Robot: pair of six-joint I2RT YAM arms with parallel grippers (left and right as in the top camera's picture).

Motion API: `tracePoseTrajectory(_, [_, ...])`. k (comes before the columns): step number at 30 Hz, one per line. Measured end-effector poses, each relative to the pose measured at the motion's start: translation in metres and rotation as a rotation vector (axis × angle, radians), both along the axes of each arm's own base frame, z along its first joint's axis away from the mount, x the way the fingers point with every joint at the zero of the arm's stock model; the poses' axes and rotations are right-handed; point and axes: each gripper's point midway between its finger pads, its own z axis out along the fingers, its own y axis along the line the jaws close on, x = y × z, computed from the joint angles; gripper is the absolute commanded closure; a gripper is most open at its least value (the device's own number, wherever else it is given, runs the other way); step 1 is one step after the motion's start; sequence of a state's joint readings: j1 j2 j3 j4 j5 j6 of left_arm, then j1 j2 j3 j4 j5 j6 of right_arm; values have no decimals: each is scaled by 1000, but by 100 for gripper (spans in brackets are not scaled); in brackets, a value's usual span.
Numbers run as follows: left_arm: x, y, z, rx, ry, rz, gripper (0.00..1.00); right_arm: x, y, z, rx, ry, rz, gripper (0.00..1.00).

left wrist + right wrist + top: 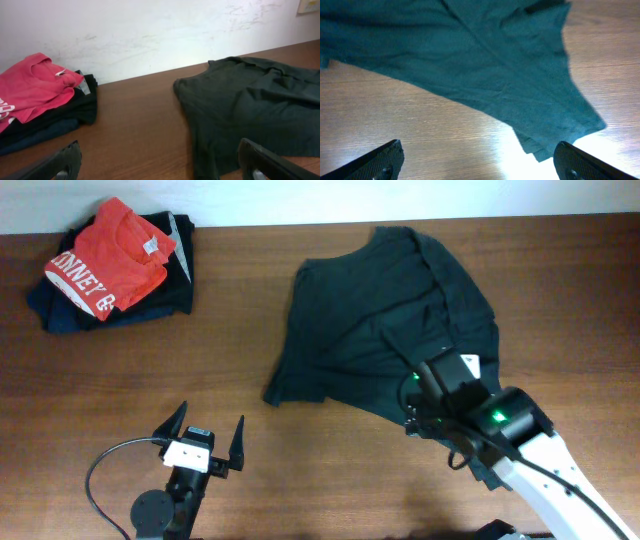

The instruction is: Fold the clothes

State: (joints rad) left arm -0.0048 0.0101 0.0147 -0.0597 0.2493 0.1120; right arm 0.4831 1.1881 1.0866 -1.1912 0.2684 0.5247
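**Near edge.** The left gripper (212, 420) stands over bare surface (320, 470) at the near left. Its jaws are wide apart and hold nothing. A black cable (98, 470) loops beside the base of its arm.

The right gripper (479, 147) is at the near right, over the near hem of the T-shirt (380, 320). Its jaws are also wide apart. In the right wrist view a corner of the shirt shows between them, near the right jaw, beside wood grain with a bright glare.

**Task item.** The T-shirt is dark charcoal. It lies right of centre toward the far side, spread open and rumpled, unfolded. One corner reaches toward the near left and another toward the near right. No lettering can be read on the side that faces up. A small white part of the right gripper shows over the shirt's right edge.

**Other items.** A stack of garments sits at the far left corner, well apart from the T-shirt.
- On top is a red shirt (110, 260) with partial white lettering. "NNEY" is legible, followed by what looks like a 6.
- A small white neck tag (153, 245) on the red shirt is too small to read.
- Beneath it lie a black garment (172, 275) and a navy garment (60, 315).

A white wall (150, 30) backs the far edge of the surface.
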Motion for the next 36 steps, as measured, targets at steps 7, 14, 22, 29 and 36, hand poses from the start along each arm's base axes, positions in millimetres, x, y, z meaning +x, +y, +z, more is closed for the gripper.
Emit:
tracePoseTrajectory(7, [0, 0, 0, 0, 0, 0, 1, 10, 12, -56, -63, 198, 6, 1])
tracePoseTrajectory(14, [0, 0, 0, 0, 0, 0, 1, 20, 24, -76, -39, 230, 13, 1])
tracePoseTrajectory(22, [0, 0, 0, 0, 0, 0, 1, 20, 25, -76, -36, 231, 13, 1])
tracePoseTrajectory(29, [-26, -56, 24, -4, -109, -361, 1, 18, 24, -76, -38, 236, 12, 1])
tracePoseTrajectory(36, [-72, -93, 86, -113, -207, -683, 1, 14, 22, -76, -47, 253, 12, 1])
